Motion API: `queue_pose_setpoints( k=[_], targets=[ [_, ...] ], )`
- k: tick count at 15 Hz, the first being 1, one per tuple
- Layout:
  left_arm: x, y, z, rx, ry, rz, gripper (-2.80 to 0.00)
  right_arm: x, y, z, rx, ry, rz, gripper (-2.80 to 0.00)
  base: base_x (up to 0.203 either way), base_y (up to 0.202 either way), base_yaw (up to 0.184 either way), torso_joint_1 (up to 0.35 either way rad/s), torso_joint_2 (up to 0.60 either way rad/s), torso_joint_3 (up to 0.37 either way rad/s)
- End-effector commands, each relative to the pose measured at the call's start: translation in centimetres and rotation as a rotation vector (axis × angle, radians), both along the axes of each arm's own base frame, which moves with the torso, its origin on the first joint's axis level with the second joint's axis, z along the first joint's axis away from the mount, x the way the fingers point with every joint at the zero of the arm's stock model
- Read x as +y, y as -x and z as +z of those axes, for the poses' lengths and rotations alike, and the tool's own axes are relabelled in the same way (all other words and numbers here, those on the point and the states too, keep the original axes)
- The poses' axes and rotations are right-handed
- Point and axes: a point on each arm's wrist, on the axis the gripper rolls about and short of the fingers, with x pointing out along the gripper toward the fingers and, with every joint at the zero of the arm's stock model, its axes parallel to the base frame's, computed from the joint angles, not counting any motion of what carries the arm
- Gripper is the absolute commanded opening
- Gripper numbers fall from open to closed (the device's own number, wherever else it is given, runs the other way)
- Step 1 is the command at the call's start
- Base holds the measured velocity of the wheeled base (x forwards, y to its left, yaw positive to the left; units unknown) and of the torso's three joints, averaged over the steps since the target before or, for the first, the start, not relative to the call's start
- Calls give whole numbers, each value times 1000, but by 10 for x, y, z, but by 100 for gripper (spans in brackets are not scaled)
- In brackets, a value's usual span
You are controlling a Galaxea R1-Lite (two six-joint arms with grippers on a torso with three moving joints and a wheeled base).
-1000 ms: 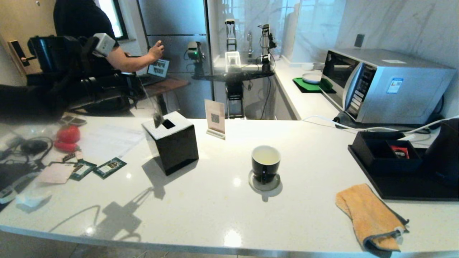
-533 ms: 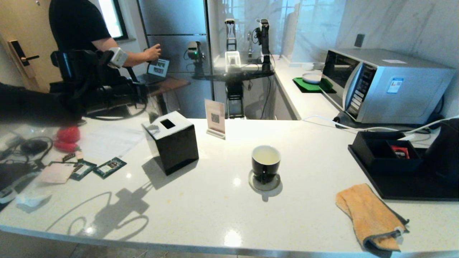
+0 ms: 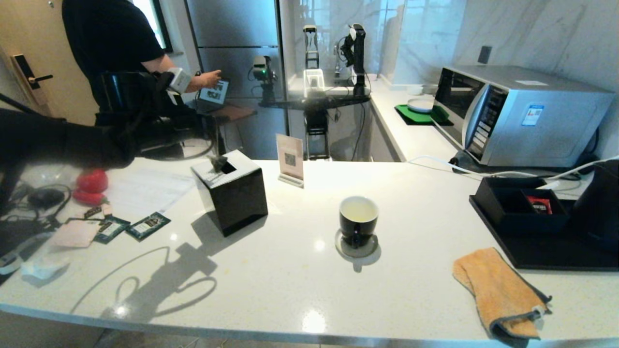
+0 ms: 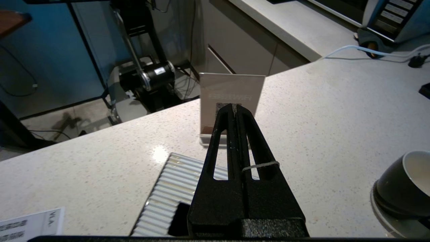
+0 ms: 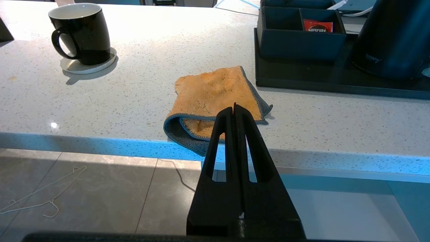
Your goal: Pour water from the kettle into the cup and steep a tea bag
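Note:
The black cup (image 3: 358, 220) with a white inside stands on a round grey coaster mid-counter; it also shows in the wrist views, cup (image 5: 80, 33) and cup (image 4: 403, 188). The black kettle (image 3: 602, 208) sits on the tray at the far right, kettle (image 5: 393, 37). My left gripper (image 3: 209, 133) hovers over the back left of the counter, shut on the pale string (image 4: 260, 165) of the tea bag (image 3: 217, 162), which dangles just over the tissue box top. My right gripper (image 5: 234, 107) is shut and empty, parked in front of the counter's front edge. No water is visible.
A black tissue box (image 3: 232, 195) and a standing card (image 3: 290, 159) are near the left gripper. An orange towel (image 3: 498, 290) lies front right beside the black tray (image 3: 532, 251). Green sachets (image 3: 145, 226) and clutter lie at the left. A person (image 3: 121, 43) stands behind.
My left arm has swung right over the counter, carrying the tea bag, which still hangs over the tissue box. The person behind has shifted. The right arm has not moved.

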Motion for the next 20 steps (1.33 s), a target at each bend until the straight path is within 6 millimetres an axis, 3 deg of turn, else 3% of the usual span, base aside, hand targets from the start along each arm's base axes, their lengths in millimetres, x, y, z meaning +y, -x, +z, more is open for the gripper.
queue_pose_setpoints(
  k=[1,20],
  targets=[
    [-6,-5,-6,9,1,-16,-280,0,0,0,1,1,0,-280,0,0,0,0,0,0],
    [8,-8,-25,82,1,23,-280,0,0,0,1,0,0,-280,0,0,0,0,0,0]
  ],
)
